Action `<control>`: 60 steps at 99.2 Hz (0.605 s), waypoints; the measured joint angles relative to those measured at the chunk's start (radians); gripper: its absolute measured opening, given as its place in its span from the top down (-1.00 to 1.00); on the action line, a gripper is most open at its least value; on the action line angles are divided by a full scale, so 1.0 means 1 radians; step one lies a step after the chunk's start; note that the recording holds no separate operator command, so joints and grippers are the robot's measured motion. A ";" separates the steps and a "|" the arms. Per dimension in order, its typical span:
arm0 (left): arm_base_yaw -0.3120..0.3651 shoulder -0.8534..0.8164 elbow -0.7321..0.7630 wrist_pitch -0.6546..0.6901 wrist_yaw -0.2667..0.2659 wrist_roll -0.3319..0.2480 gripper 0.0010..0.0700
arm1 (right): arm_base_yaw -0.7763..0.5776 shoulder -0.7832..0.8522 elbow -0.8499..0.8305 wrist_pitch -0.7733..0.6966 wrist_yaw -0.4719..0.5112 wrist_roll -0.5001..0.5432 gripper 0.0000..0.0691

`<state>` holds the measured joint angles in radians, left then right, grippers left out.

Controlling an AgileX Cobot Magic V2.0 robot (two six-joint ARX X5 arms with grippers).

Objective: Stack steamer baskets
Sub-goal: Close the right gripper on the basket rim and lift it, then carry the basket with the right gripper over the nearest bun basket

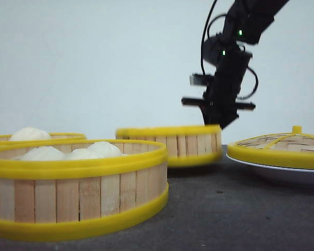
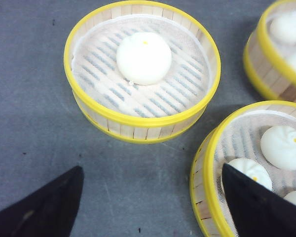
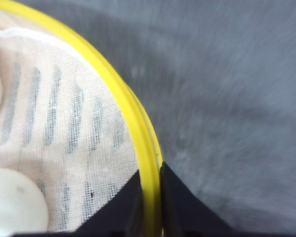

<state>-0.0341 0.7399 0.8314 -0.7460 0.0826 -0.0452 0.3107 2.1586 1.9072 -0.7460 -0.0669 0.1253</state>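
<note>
Three steamer baskets with pale slat walls and yellow rims are on or just above the dark table. In the front view one basket (image 1: 78,198) with white buns is nearest, a second (image 1: 63,136) peeks out behind it, and a third (image 1: 172,146) is just being lifted off mid-table. My right gripper (image 1: 220,117) reaches down to the third basket's right rim. In the right wrist view that gripper (image 3: 150,207) is shut on the yellow rim (image 3: 123,98), one finger inside and one outside. My left gripper (image 2: 150,205) hangs open above the table, between a one-bun basket (image 2: 138,129) and another basket (image 2: 207,163); one finger (image 2: 256,207) overlaps that basket.
A domed woven lid (image 1: 282,146) with a yellow rim and knob rests on a white plate (image 1: 282,175) at the right. A further basket (image 2: 259,64) with buns shows at the edge of the left wrist view. Cloth liners cover the basket floors.
</note>
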 joint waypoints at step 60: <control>0.000 0.000 0.000 0.000 0.000 0.000 -0.56 | 0.058 -0.036 0.328 -0.426 -0.043 0.035 0.93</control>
<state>-0.0341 0.7395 0.8314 -0.7464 0.0822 -0.0456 0.3691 2.1227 2.2353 -1.1725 -0.1097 0.1600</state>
